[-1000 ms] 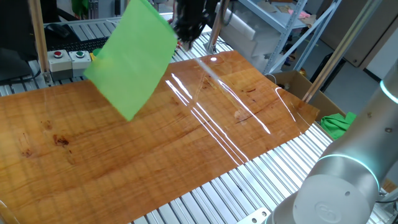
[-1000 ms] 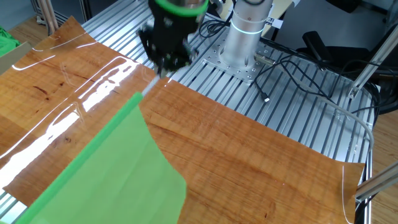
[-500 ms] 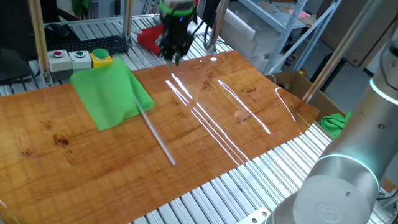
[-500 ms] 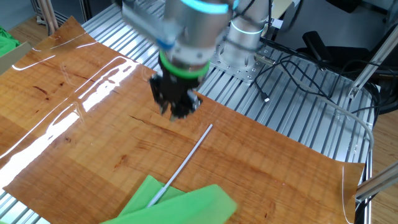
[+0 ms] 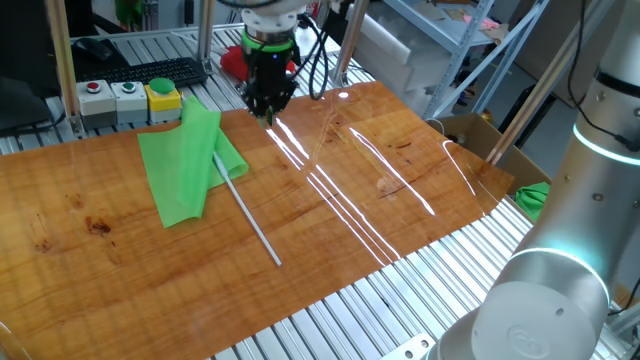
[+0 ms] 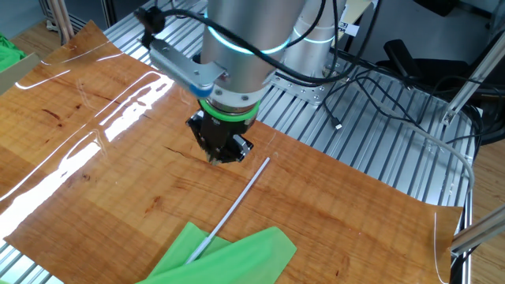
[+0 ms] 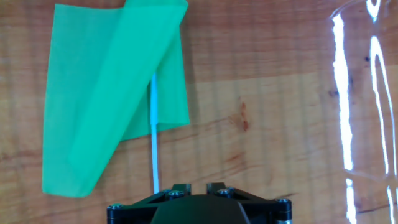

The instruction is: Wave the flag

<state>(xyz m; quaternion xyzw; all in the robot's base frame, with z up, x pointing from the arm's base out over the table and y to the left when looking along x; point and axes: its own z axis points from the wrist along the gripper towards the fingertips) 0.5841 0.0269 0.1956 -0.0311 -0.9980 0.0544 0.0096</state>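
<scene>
The flag lies flat on the wooden table (image 5: 400, 200). Its green cloth (image 5: 185, 165) is partly folded over itself, and the thin grey stick (image 5: 250, 215) points toward the table's near side. The cloth (image 6: 229, 256) and stick (image 6: 237, 201) also show in the other fixed view. In the hand view the cloth (image 7: 112, 93) and stick (image 7: 153, 143) lie below and ahead. My gripper (image 5: 268, 112) hovers above the table, holding nothing, high over the stick's bare end (image 6: 219, 156). Its fingertips (image 7: 198, 186) stand a narrow gap apart with nothing between them.
A red cloth bundle (image 5: 232, 62), a button box (image 5: 130, 95) and a keyboard (image 5: 150, 72) sit behind the table. A cardboard box (image 5: 470, 130) and a green cloth lump (image 5: 540, 195) are at the right. Cables (image 6: 379, 79) lie by the arm's base (image 6: 312, 71).
The flag left my gripper, dropped from the air onto the table and its cloth folded over. My gripper moved down and now hangs empty above the stick's end.
</scene>
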